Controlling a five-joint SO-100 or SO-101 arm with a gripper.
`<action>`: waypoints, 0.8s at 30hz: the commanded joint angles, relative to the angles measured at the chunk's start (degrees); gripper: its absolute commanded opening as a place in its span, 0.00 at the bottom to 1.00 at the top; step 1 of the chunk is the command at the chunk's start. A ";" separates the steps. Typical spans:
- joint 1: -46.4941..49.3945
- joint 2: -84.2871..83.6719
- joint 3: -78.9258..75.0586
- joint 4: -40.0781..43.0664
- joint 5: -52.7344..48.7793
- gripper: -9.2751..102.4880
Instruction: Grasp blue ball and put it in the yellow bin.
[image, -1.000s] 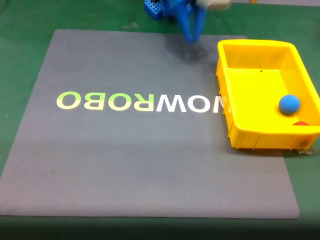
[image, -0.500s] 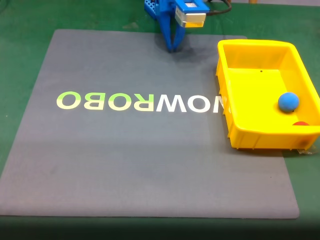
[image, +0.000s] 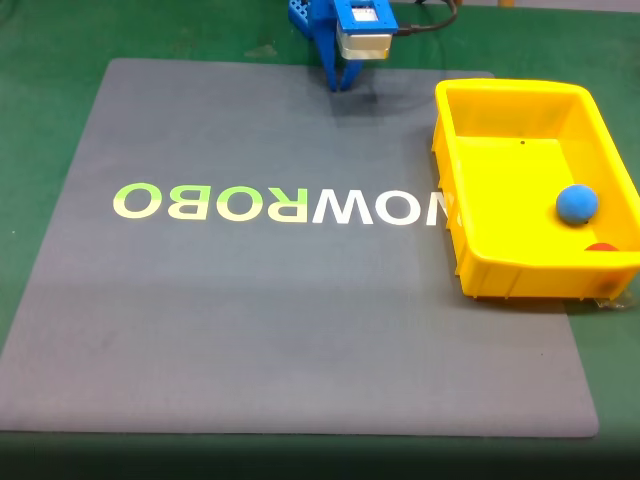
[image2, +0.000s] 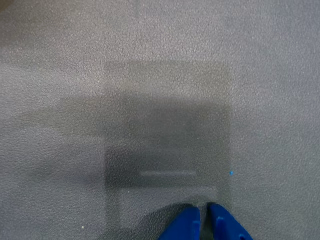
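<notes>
Now blue ball (image: 577, 203) lies inside yellow bin (image: 470, 255), at right side of fixed view, close to bin's right wall. Small red object (image: 601, 247) sits just below ball, near lower right corner of bin. Bin stands on right edge of grey mat (image: 250, 320), which covers green counter (image: 40, 120). Blue tool (image: 341, 84) hangs at top centre of frame, tips pointing down to mat, well apart from bin. Wrist view: tool (image2: 204, 216) at bottom edge, two fingertips (image2: 187, 222) almost touching, nothing held between them.
</notes>
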 joint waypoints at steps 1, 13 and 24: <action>1.76 0.79 1.85 0.35 0.88 0.08; 2.37 0.79 1.85 0.44 1.32 0.13; 3.25 0.79 1.85 0.44 1.14 0.13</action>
